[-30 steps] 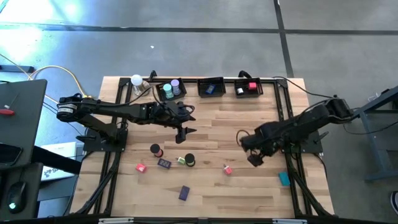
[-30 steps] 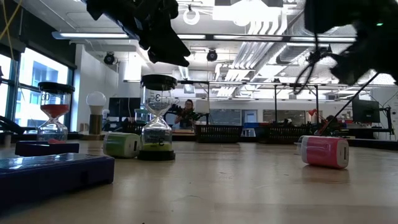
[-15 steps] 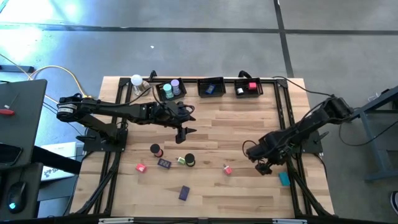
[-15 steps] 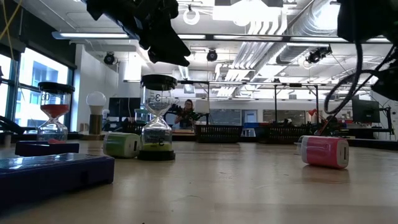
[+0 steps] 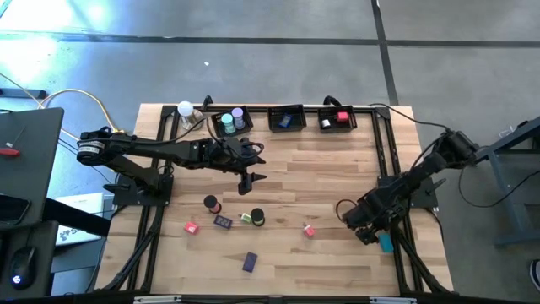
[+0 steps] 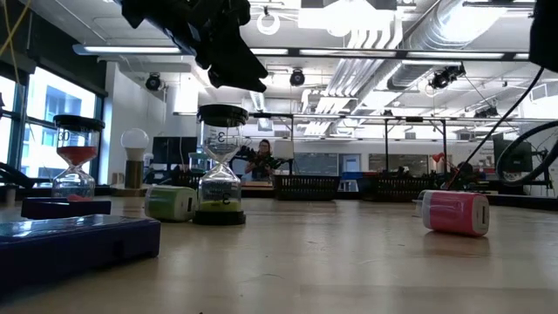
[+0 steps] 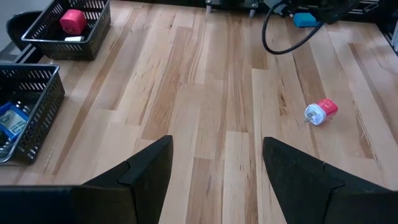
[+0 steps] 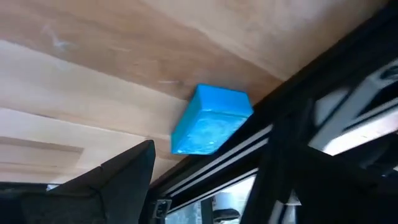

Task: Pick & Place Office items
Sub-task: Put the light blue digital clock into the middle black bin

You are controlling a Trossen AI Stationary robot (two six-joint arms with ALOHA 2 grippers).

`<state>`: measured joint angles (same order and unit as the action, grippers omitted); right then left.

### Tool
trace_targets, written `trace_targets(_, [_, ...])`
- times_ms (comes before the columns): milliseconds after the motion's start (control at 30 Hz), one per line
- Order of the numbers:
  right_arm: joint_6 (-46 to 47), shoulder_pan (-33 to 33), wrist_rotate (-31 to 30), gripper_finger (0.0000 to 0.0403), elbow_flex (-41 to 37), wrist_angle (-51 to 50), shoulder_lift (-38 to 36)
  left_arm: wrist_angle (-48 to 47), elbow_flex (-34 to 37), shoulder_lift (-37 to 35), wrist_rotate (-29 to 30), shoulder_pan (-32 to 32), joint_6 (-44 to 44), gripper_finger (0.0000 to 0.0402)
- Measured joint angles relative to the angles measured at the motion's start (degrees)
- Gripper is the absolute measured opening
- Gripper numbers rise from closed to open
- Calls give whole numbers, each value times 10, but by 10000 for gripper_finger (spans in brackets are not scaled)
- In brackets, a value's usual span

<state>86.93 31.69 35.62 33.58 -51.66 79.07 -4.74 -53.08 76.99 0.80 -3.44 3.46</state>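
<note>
The right gripper (image 5: 368,234) hangs low near the tabletop's (image 5: 337,270) right edge with fingers spread wide and nothing between them, just beside the teal block (image 5: 386,243). That block (image 8: 211,119) lies flat against the black frame rail (image 8: 249,155) along the edge, its long axis roughly parallel to the rail, bare wood on its inner side. The left gripper (image 5: 250,179) waits partly open and empty above the table's middle, below the three black trays (image 5: 286,119) on the far edge. A pink block (image 5: 309,230), hourglasses and purple blocks lie scattered near the front.
</note>
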Motion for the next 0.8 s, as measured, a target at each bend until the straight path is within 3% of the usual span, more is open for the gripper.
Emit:
trace_targets(300, [65,32,6,337,-34,84,0,0,0,0,0,0,0,243])
trace_targets(600, [89,43,-15,337,-46,98,3,0,0,0,0,0,3,243])
trace_targets(800, [88,44,-21,337,-48,161,27,0,0,0,0,0,5,243])
